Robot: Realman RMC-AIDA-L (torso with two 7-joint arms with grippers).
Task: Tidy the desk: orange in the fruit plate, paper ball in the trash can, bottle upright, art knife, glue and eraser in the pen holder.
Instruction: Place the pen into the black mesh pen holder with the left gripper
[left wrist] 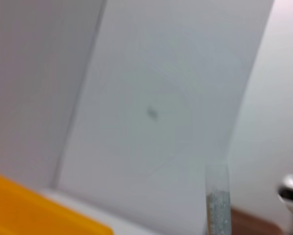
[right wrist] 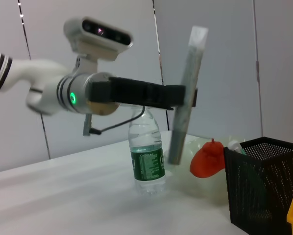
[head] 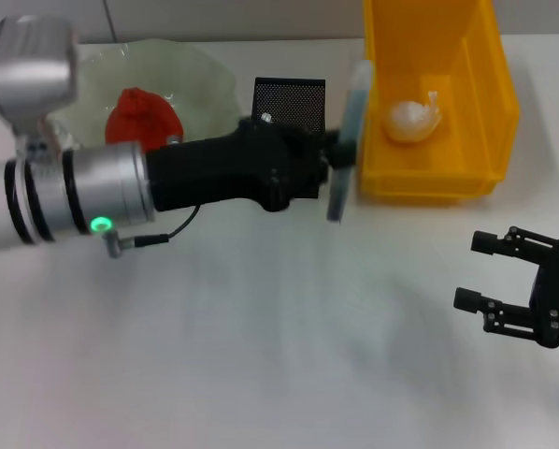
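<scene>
My left gripper (head: 340, 150) is shut on the art knife (head: 348, 140), a long grey-blue bar held nearly upright in the air between the black mesh pen holder (head: 289, 96) and the yellow trash can (head: 466, 140). The right wrist view shows the same art knife (right wrist: 185, 98) tilted in the left gripper (right wrist: 188, 95). The paper ball (head: 410, 120) lies inside the trash can. The red-orange orange (head: 141, 114) rests on the pale green fruit plate (head: 186, 70). The bottle (right wrist: 147, 152) stands upright; the left arm hides it in the head view. My right gripper (head: 473, 271) is open and holds nothing.
A whitish item (right wrist: 234, 146) pokes out of the pen holder (right wrist: 264, 186). The left forearm (head: 83, 201) stretches across the table's left half. The trash can's corner (left wrist: 29, 205) shows in the left wrist view.
</scene>
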